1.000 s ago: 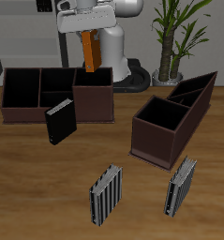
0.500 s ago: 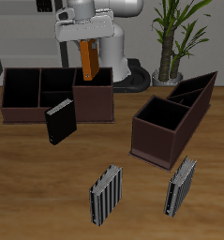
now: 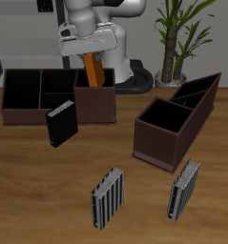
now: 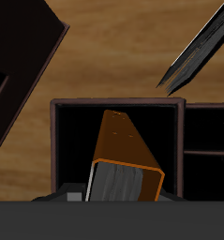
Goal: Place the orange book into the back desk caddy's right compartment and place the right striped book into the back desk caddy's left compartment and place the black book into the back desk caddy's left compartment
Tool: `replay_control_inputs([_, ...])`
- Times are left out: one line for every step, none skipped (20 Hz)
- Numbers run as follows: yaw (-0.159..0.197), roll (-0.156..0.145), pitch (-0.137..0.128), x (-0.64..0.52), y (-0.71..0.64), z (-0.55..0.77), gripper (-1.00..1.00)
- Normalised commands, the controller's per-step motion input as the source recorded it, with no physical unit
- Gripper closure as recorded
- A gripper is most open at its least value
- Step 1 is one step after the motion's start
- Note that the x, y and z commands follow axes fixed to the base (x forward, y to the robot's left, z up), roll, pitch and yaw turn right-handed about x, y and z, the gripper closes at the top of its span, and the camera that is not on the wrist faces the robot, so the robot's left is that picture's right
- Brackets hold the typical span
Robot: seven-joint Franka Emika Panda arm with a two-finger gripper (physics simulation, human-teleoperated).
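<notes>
- The end effector (image 3: 93,57) hangs right over the back desk caddy (image 3: 20,112), clamped on the orange book (image 3: 93,71).
- The book sits tilted in the grip, its lower end dipping behind the wall of the right compartment (image 3: 96,107), the square end section with the slightly taller walls.
- From the wrist view, the orange book (image 4: 126,155) slants down into that dark square section (image 4: 76,141), pale page edge facing the camera; whether it touches the floor of the section, I cannot tell.
- The black book (image 3: 60,124) stands upright on the tabletop (image 3: 30,191), just in front of the back desk caddy, near the wall between two sections.
- Nearer the front edge, the left striped book (image 3: 108,198), the broad dark one, stands upright on its own.
- Beside it but apart stands the paler striped book (image 3: 184,189), slimmer and leaning a little.
- The other brown caddy (image 3: 173,124), with the slanted end, sits at an angle on the tabletop, well apart from the back one.
- A potted plant (image 3: 177,38) stands behind the tabletop, beside the robot's base.
</notes>
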Motion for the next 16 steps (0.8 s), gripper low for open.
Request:
replay_control_inputs([-0.111,0.023,0.194,0.29,-0.17,-0.27,-1.00])
replay_control_inputs([0.044,-0.007,-0.030,0.17,-0.03,-0.03,-1.00])
replay_control_inputs([0.052,-0.054,-0.034,0.12,-0.17,-0.02,-1.00])
replay_control_inputs([-0.051,0.006,0.044,0.00,-0.05,-0.05,-1.00])
replay_control_inputs([-0.063,0.007,0.047,0.19,-0.13,-0.01,-1.00])
replay_control_inputs([-0.009,-0.050,0.019,0.11,-0.13,0.02,-1.00])
replay_control_inputs([-0.034,-0.012,-0.008,0.03,-0.02,0.02,-1.00])
replay_control_inputs([0.006,0.034,0.017,0.04,0.03,0.00,-1.00])
replay_control_inputs([0.014,-0.032,-0.016,0.10,-0.06,0.05,-1.00])
replay_control_inputs([-0.013,-0.012,-0.003,0.05,0.00,0.03,-1.00])
replay_control_inputs([0.000,0.005,0.001,0.03,-0.01,0.03,-1.00])
replay_control_inputs([0.053,-0.005,-0.046,0.09,-0.05,0.29,-1.00])
replay_control_inputs([-0.009,-0.061,-0.065,0.15,-0.08,0.21,-1.00])
replay_control_inputs([-0.002,-0.033,-0.055,0.18,-0.20,0.47,-1.00])
replay_control_inputs([-0.068,-0.086,-0.051,0.28,-0.28,0.32,-1.00])
replay_control_inputs([-0.007,-0.053,-0.041,0.25,-0.23,0.31,-1.00])
